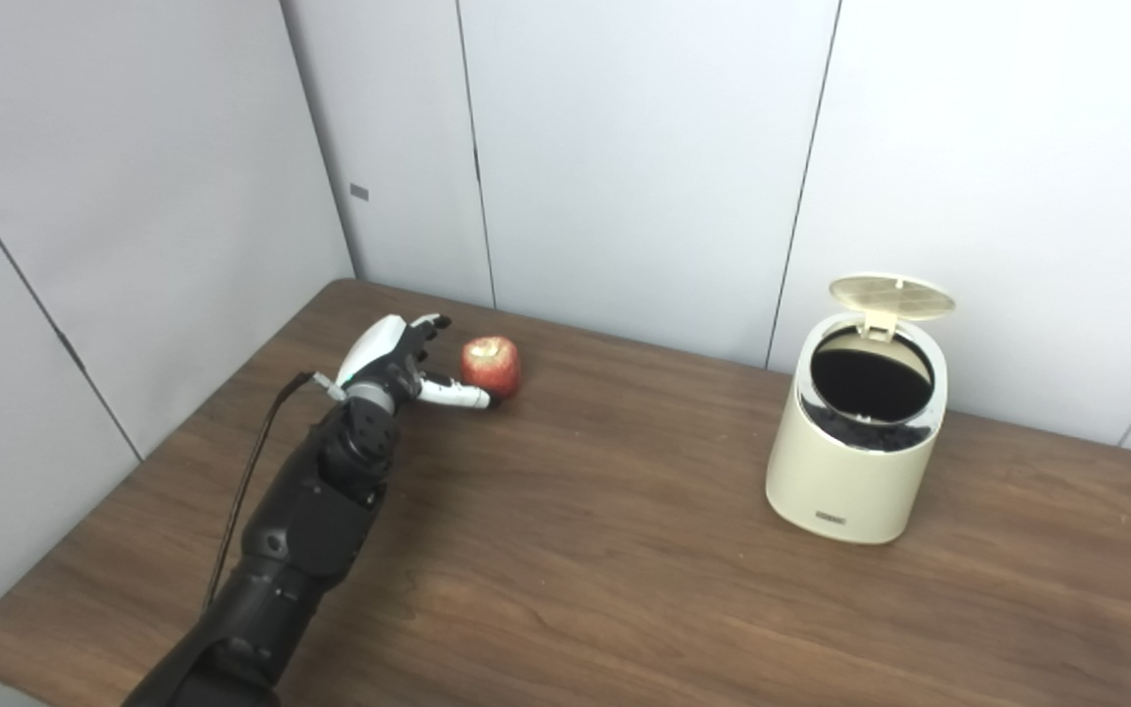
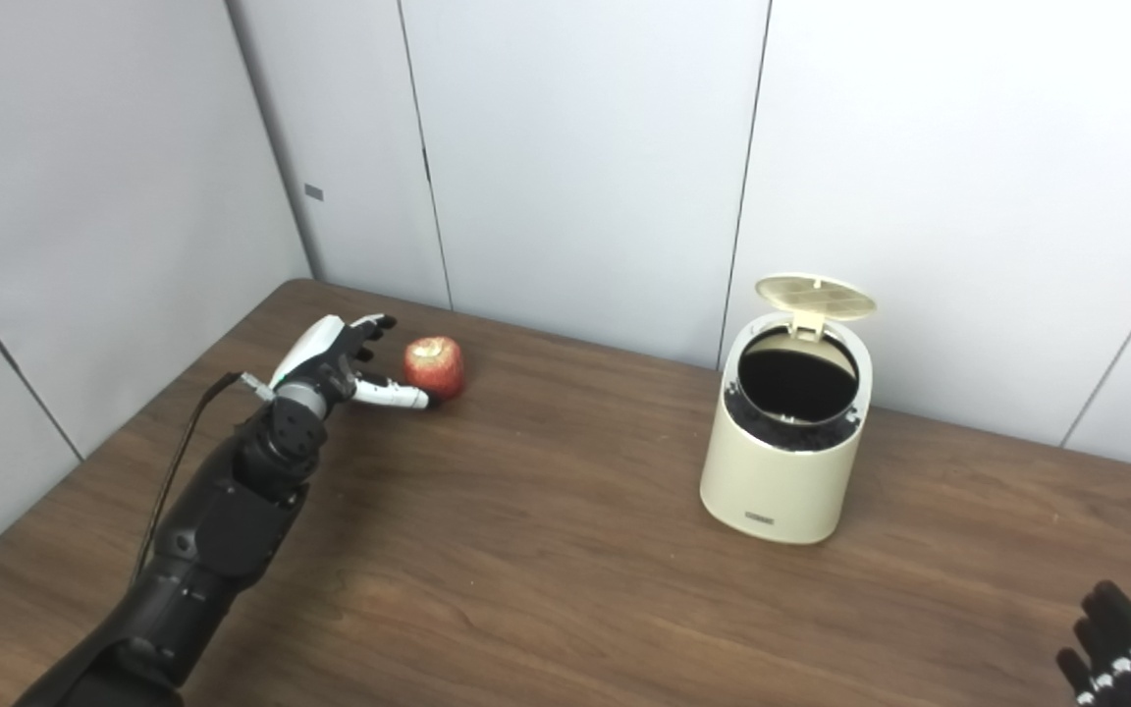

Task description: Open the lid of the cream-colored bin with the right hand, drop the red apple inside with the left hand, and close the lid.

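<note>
Hidden or unclear, as I read it from my station: the right hand [image 2: 1115,648] is cut off at the 5 o'clock corner of my view, only dark fingertips with white markings showing, so I cannot tell whether it is spread or closed. The bin's inside is a black hollow; I cannot make out its bottom.

Count: one apple, one bin, one lid, two hands.

Item 1, red apple [image 1: 492,366]: round, glossy red skin with a pale patch on top, resting on the surface at about 10 o'clock from the centre, well apart from the bin.

Item 2, cream-colored bin [image 1: 845,471]: smooth, rounded cylinder, small label low on its front, standing at about 3 o'clock. Its lid [image 1: 890,295], a flat ribbed disc, is hinged up at the rear rim, leaving the mouth uncovered.

Item 3, left hand [image 1: 399,363]: white shell over black parts, fingers spread wide, holding nothing, just beside the apple at its 9 o'clock; one white finger reaches along the apple's near side, seemingly touching.

Item 4, surface [image 1: 575,550]: dark wood grain, rounded corners.
</note>
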